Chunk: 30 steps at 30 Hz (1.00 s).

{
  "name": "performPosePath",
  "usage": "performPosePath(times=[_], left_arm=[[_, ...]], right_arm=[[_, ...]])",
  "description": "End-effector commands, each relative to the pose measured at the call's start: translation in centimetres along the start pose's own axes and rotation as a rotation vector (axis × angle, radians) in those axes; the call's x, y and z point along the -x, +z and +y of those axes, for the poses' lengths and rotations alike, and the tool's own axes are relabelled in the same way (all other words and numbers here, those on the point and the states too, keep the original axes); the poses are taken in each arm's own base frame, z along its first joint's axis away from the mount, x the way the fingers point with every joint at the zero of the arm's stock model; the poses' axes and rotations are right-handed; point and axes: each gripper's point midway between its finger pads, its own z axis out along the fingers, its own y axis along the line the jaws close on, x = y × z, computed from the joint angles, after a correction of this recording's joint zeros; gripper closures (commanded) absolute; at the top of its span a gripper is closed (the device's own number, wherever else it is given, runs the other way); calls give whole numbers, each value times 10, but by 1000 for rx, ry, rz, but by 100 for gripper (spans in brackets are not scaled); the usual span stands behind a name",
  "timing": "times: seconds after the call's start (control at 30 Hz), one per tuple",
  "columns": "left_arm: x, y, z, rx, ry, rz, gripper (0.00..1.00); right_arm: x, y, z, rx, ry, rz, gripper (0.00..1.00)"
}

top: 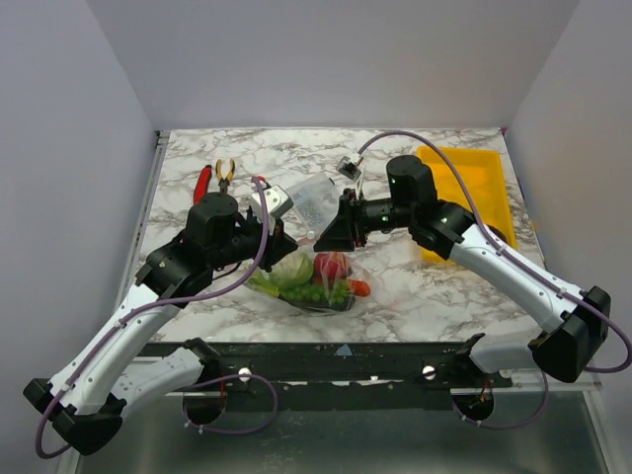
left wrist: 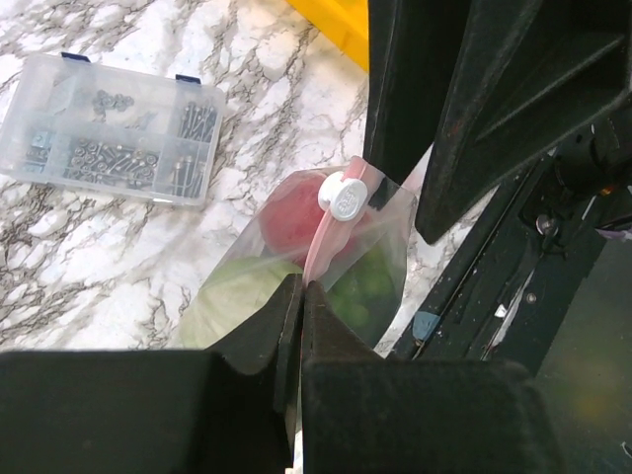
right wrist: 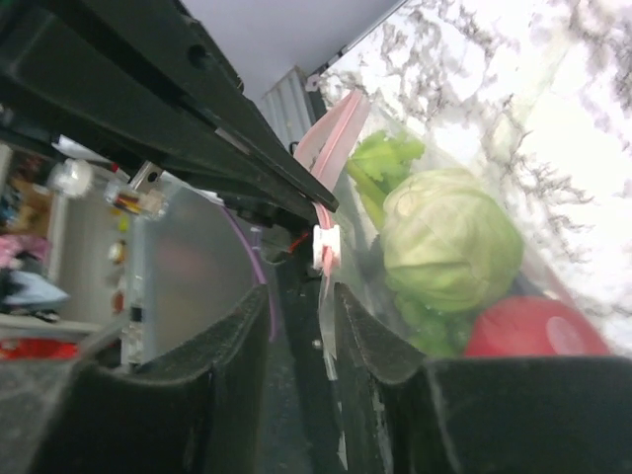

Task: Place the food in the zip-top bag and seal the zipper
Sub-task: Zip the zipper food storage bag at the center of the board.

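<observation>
At the front middle of the marble table [top: 434, 286], between my two arms, lies the zip-top bag [left wrist: 393, 222], with the food showing through its clear plastic: the pale cabbage ball [right wrist: 449, 242], the red round fruit [right wrist: 533, 331], the long green pods [right wrist: 380, 163] and the grape bunch [top: 324, 293]. My left gripper [left wrist: 299, 291] is clenched tight on the zipper [left wrist: 318, 242]; from its wrist camera I see the two dark fingers pressed together with the pink strip pinched between them, below the white slider [left wrist: 346, 195]. My right gripper [right wrist: 301, 296] is released, its jaws a little apart and straddling the same pink strip just beneath the slider. The strip hangs in the gap close to one finger, but I cannot tell whether it touches. The two grippers face each other over the bag's mouth, near but apart. Farther back sit a clear parts box [left wrist: 109, 128], a yellow tray [top: 474, 188] and pliers [top: 225, 173].
</observation>
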Motion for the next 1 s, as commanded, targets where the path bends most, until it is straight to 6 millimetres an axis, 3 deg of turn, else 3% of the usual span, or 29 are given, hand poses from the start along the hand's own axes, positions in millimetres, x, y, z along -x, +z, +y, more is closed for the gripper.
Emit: performPosePath(times=[0.0,0.17,0.5,0.67,0.87,0.97], left_arm=[[18,-7,-15,-77,39,-64,100],[20,-6,-20,-104,30,-57,100],[20,-11,-22,-109,25,-70,100],[20,-10,-24,-120,21,-66,100],[20,-11,-26,-131,18,-69,100],[20,-11,-27,-132,19,-67,100]], right_arm=[[6,-19,11,-37,-148,36,59],[19,-22,20,-27,-212,40,50],[23,-18,24,16,-226,97,46],[27,-14,29,56,-229,110,51],[18,-6,24,92,-210,161,54],[16,-4,21,99,-198,171,60]])
